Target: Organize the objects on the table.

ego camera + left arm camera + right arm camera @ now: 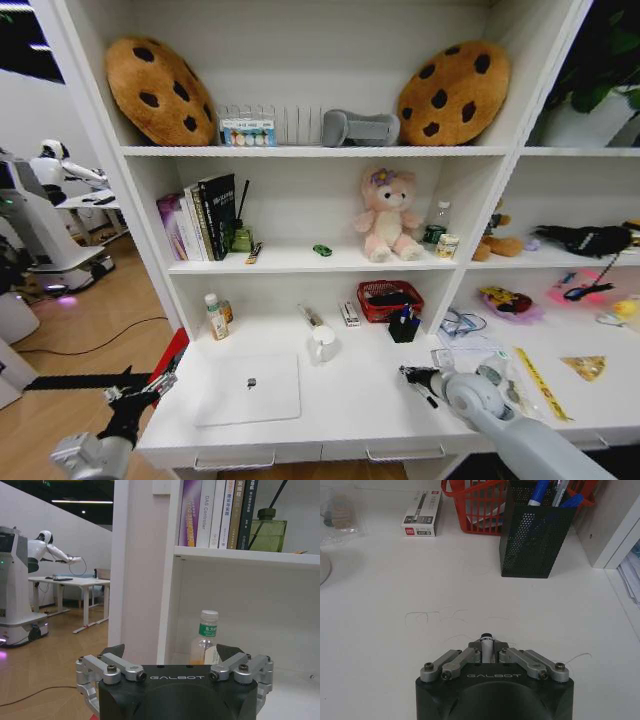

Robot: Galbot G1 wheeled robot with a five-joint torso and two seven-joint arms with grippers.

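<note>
The silver laptop (248,388) lies closed on the white table (350,420), near its front left. A tiny green toy car (322,250) sits on the shelf above, left of the pink bear. My right gripper (415,375) hovers low over the table's right half, shut on a thin white marker pen (487,649) with a dark tip, a short way in front of the black mesh pen holder (535,535). The holder has blue-capped pens in it. My left gripper (150,385) hangs open and empty beyond the table's left end, fingers (112,654) spread wide.
A red basket (390,298), a white mug (322,343) and a small bottle (214,316) stand at the back of the table. A pen box (422,514) lies beside the basket. Papers and bags clutter the right end (520,375). Another robot (40,220) stands at far left.
</note>
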